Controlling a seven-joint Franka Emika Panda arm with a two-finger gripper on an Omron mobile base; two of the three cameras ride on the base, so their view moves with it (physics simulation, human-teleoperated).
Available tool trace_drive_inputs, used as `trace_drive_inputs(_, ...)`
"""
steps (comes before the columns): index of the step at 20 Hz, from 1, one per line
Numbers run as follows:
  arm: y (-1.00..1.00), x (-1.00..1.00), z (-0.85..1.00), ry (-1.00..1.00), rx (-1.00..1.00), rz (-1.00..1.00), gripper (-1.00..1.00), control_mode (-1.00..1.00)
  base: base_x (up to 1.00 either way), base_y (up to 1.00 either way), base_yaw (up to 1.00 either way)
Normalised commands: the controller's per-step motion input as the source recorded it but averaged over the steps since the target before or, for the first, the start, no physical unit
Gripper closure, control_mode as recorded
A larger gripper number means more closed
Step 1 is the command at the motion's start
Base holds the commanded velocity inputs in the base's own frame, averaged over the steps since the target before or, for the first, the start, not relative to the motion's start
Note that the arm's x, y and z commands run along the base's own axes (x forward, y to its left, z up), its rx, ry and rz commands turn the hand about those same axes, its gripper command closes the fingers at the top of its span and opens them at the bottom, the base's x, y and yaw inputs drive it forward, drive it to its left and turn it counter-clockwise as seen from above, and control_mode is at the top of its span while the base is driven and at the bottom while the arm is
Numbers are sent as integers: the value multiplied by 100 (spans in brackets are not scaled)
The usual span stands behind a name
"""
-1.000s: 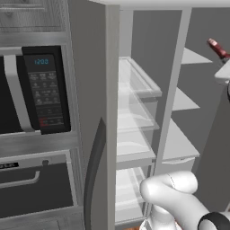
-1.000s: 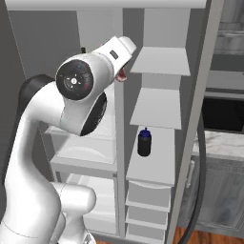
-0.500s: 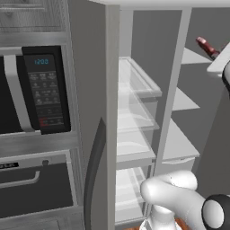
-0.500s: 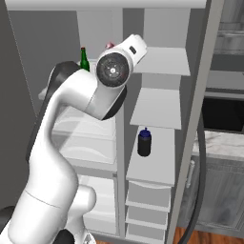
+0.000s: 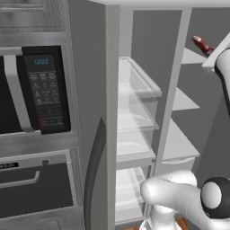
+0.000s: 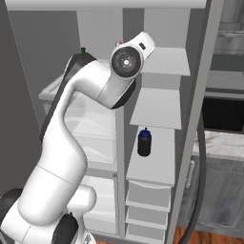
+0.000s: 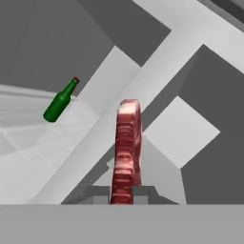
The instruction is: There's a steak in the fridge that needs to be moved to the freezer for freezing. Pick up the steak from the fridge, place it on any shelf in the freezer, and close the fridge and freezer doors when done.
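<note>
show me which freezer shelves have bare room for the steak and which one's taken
The gripper is shut on the steak. In the freezer, the top shelf and the one under it look bare between the centre divider and the open door. The third down is partly crowded: a dark bottle stands near its left side.

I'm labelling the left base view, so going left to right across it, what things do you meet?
Microwave → open door's dark handle → fridge's glass shelves → freezer shelf → steak held high.
</note>
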Motion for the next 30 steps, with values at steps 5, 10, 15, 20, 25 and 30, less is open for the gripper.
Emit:
trace_drive_inputs(5, -24, 59, -18, 2, 0, 0, 100, -100, 0, 0, 0)
trace_drive_inputs(10, -33, 43, -12, 9, 0, 1, 100, -100, 0, 0, 0)
trace_drive_inputs(15, -23, 44, -7, 5, 0, 1, 100, -100, 0, 0, 0)
trace_drive_inputs(20, -15, 53, -8, 0, 0, 1, 100, -100, 0, 0, 0)
trace_drive_inputs(25, -17, 50, -16, 2, 0, 1, 100, -100, 0, 0, 0)
trace_drive_inputs(30, -11, 46, -20, 4, 0, 0, 100, -100, 0, 0, 0)
